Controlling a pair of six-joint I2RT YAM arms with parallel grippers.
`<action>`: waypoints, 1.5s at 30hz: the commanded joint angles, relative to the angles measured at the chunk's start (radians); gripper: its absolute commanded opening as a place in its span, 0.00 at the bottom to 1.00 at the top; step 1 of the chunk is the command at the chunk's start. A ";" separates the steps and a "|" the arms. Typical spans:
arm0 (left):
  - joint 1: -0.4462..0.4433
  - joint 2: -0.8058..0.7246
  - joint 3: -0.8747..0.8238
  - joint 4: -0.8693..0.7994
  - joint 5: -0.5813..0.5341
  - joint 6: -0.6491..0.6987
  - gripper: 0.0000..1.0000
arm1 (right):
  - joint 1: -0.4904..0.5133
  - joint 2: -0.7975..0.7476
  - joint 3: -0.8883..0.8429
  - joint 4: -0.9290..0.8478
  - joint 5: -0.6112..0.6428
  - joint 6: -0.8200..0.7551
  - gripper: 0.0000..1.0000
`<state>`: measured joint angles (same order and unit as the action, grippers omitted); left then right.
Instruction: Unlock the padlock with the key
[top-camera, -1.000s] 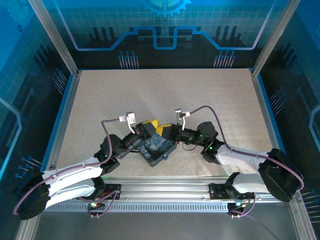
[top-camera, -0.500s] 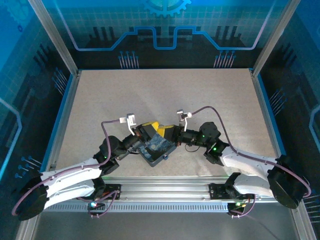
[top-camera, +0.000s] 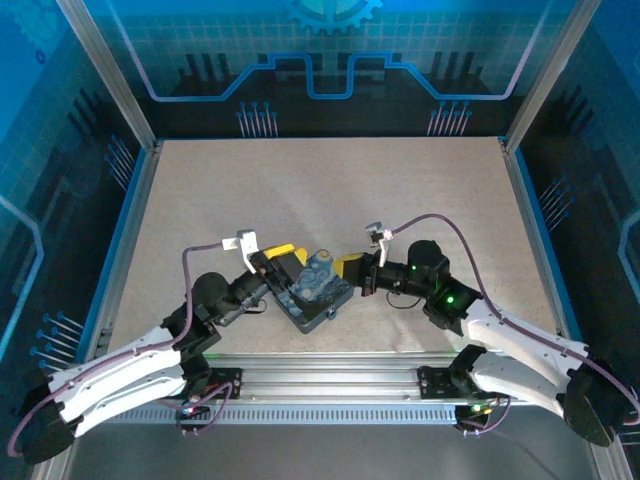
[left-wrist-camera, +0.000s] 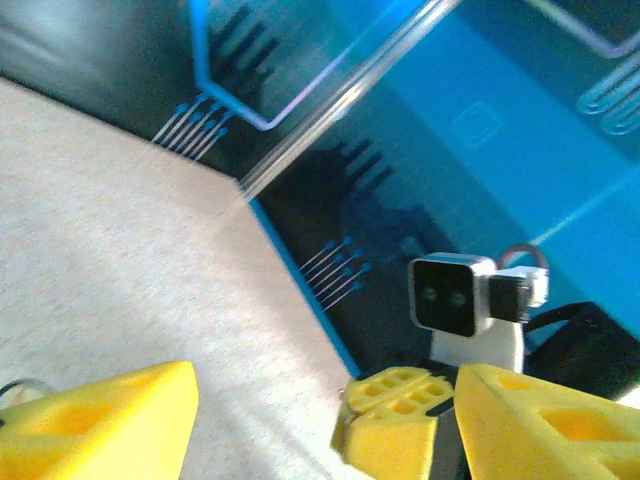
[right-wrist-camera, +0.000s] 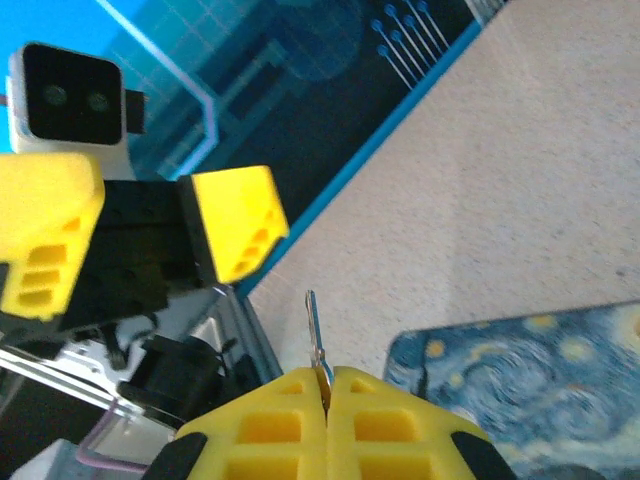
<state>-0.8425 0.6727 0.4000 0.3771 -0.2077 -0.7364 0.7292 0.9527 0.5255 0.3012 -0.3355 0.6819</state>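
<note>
The key (right-wrist-camera: 313, 328) is a thin metal blade sticking out from between the fingers of my right gripper (right-wrist-camera: 326, 385), which is shut on it. That gripper (top-camera: 347, 268) hovers at the right end of the dark-blue starry tin (top-camera: 312, 297). A tiny bluish speck at the tin's near corner looks like the padlock (top-camera: 331, 314); its details are too small to tell. My left gripper (top-camera: 278, 260) stands open at the tin's left end with nothing between its yellow fingers (left-wrist-camera: 100, 425). The right gripper's shut fingers (left-wrist-camera: 400, 400) face it.
The tin's painted lid (right-wrist-camera: 540, 385) lies just right of the key. A blue rail (top-camera: 118, 262) and dark walls bound the beige tabletop (top-camera: 330, 190). Both arms' cables loop over the arms themselves.
The left arm has pulled back to the left and its gripper now stands open beside the tin. The right arm has drawn slightly right, still holding the key.
</note>
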 joint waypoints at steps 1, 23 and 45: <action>0.002 -0.054 0.080 -0.457 -0.107 -0.060 0.72 | -0.016 -0.020 0.052 -0.229 0.037 -0.109 0.02; 0.011 0.187 -0.019 -0.556 0.132 -0.451 0.81 | -0.028 0.206 0.113 -0.369 -0.032 -0.145 0.03; 0.288 0.682 0.277 -0.333 0.453 -0.175 0.81 | -0.052 0.220 0.098 -0.402 0.011 -0.130 0.03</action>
<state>-0.5682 1.3025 0.6163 0.0048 0.1783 -0.9886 0.6949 1.1942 0.6285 -0.0826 -0.3290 0.5453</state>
